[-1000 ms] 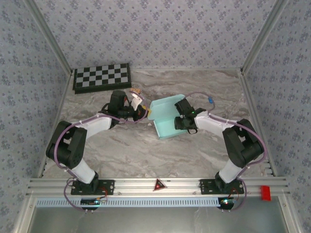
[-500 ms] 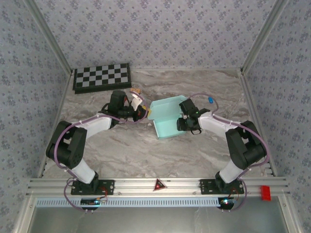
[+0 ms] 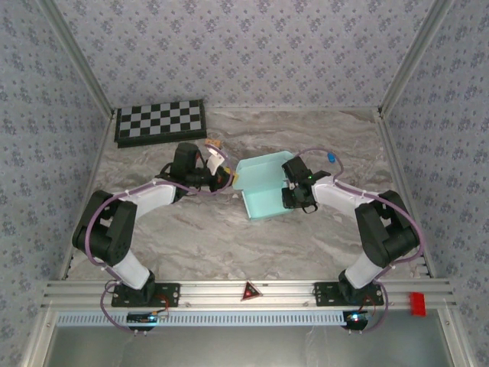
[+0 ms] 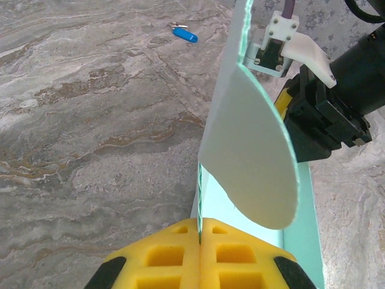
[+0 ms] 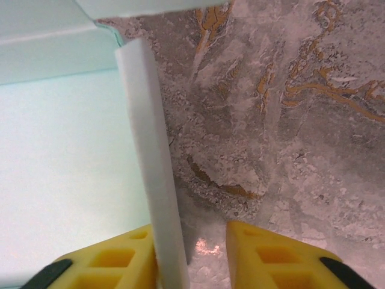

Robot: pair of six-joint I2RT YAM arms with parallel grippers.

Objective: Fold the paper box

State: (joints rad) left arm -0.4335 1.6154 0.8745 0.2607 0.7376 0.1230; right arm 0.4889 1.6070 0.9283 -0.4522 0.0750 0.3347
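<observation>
Lying half-formed on the grey marbled table (image 3: 229,237), the pale cyan thin-card paper box (image 3: 263,191) is sitting between the two pincers, its floor flat and its walls partly raised like a shallow tray. The left pincer (image 4: 200,232) is pinching the box's near edge, yellow pads pressed together on the card, with a rounded flap (image 4: 249,150) standing upright just ahead of it. The right pincer (image 5: 192,241) is straddling a raised side wall (image 5: 147,156). The wall is touching its left pad while the right pad is standing apart over bare table, so the jaws are narrowed but gripping nothing.

Judging by this, a side wall is being creased while the left pincer is anchoring the sheet. The next move is calling for closing on that wall and tipping it upright without tugging the card from the opposite pinch.

To the right pincer's left, the box's hollow is showing plain floor with nothing seen in it. Beyond that pincer a small blue tag (image 3: 331,158) is lying; far beyond the left one, a black-and-white checkerboard (image 3: 160,121).
</observation>
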